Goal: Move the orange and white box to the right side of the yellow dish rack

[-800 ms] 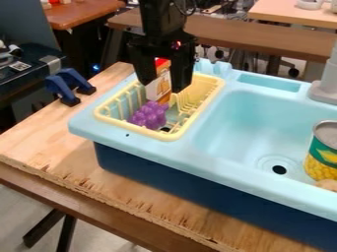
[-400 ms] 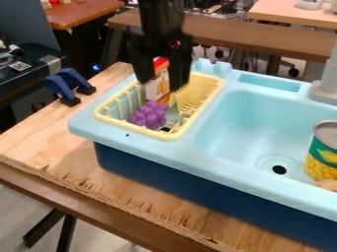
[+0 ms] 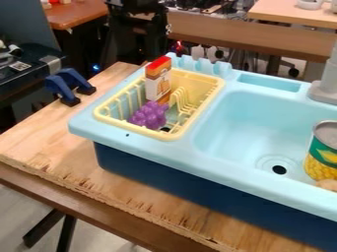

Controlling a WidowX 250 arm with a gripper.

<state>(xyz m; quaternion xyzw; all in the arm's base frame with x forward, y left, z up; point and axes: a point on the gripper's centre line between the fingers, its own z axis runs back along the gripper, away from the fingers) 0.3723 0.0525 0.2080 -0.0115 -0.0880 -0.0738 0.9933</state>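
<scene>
the black gripper hangs over the far edge of the work area, its jaws parted and holding nothing. nearest the jaws, below them and slightly toward the view's right, a red-topped carton stands on end in a yellow dish rack. farther down from the jaws, in the same rack, lie purple toy grapes, just in front of the carton. the rack sits in the light blue toy sink, whose basin and corn can are well off to the view's right of the jaws. a blue clamp grips the wooden bench down to their left in the view.
</scene>
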